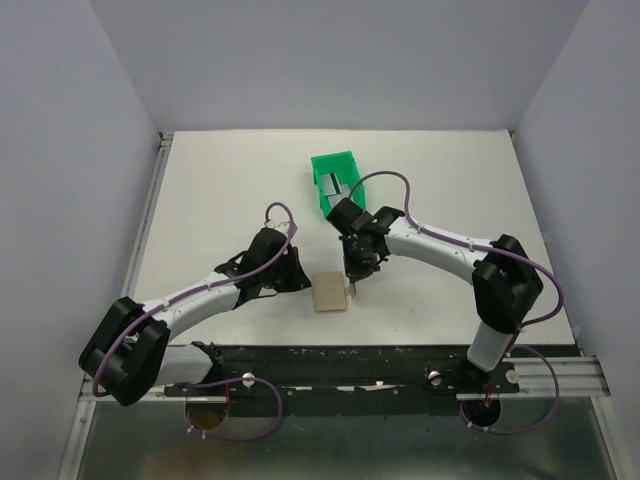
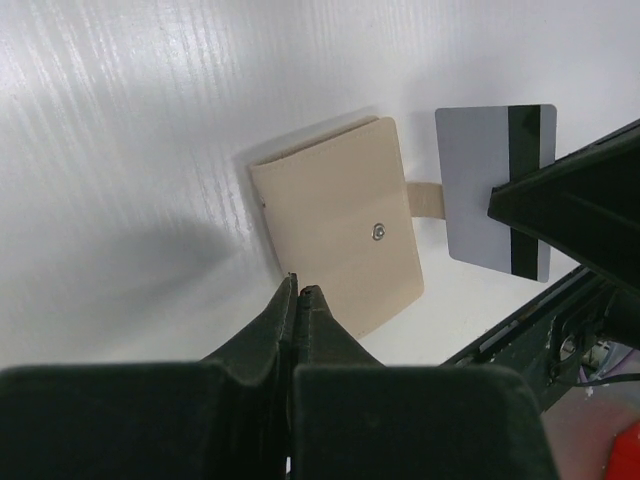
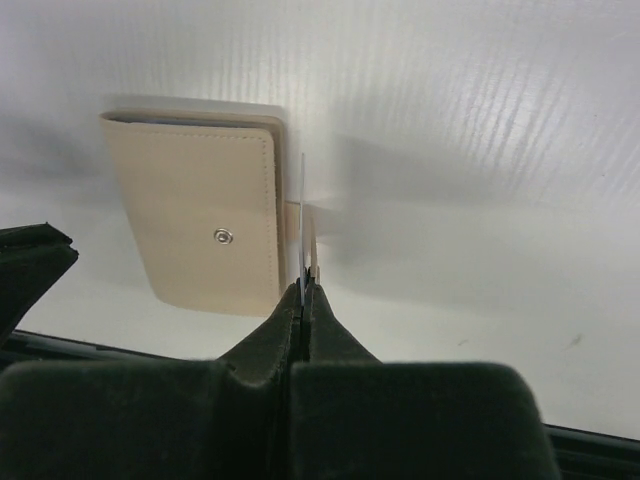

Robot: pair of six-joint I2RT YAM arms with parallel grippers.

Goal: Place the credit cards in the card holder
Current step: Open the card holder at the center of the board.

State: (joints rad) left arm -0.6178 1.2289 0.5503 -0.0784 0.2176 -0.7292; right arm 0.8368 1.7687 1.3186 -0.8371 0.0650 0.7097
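From above, the tan card holder lies folded but unsnapped on the worktop between both arms, and a green bin sits further back.

In the left wrist view, the left hand is closed on nothing. Its tips are at the holder's near edge, probably to steady it or pry it open.

In the right wrist view, the right hand pinches a striped card upright beside the holder's strap, likely ready to slide it in.

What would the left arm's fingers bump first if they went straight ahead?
Most likely the tan card holder: the shut left fingers point at its near edge. Whether they hover above it or touch it is unclear.
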